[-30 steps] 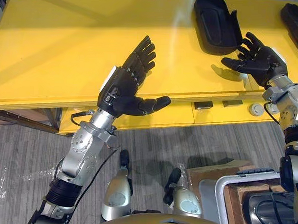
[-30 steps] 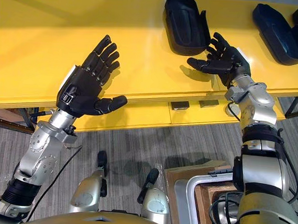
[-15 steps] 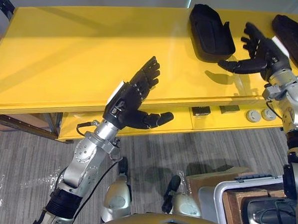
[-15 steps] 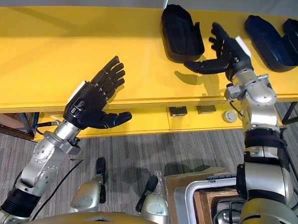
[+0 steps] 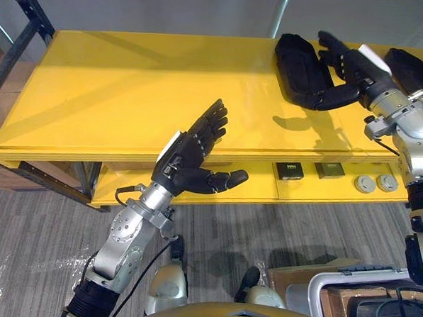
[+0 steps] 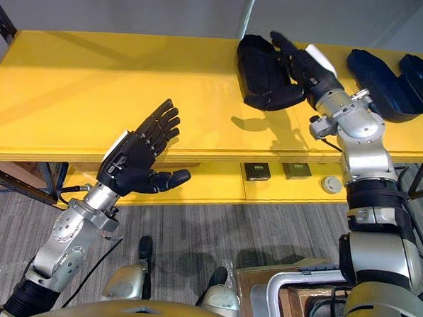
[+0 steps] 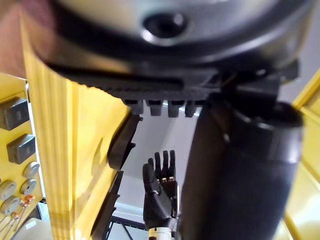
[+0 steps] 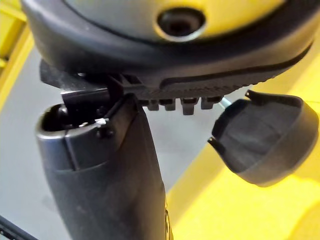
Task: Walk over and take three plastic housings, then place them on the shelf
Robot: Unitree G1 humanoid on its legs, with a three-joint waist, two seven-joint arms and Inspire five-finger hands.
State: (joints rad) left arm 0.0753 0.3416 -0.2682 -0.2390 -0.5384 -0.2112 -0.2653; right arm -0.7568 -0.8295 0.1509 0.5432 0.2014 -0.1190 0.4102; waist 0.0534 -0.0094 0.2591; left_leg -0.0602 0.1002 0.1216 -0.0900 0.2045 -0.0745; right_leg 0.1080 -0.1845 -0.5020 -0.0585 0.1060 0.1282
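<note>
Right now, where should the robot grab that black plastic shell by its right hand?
Probably its long right edge, coming from the right. The shell lies flat and lengthwise on the yellow table, and the open right hand is alongside that edge, thumb by its near end.

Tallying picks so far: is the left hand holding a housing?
No, the left hand is open and empty, with its fingers straight, near the front edge of the yellow table.
</note>
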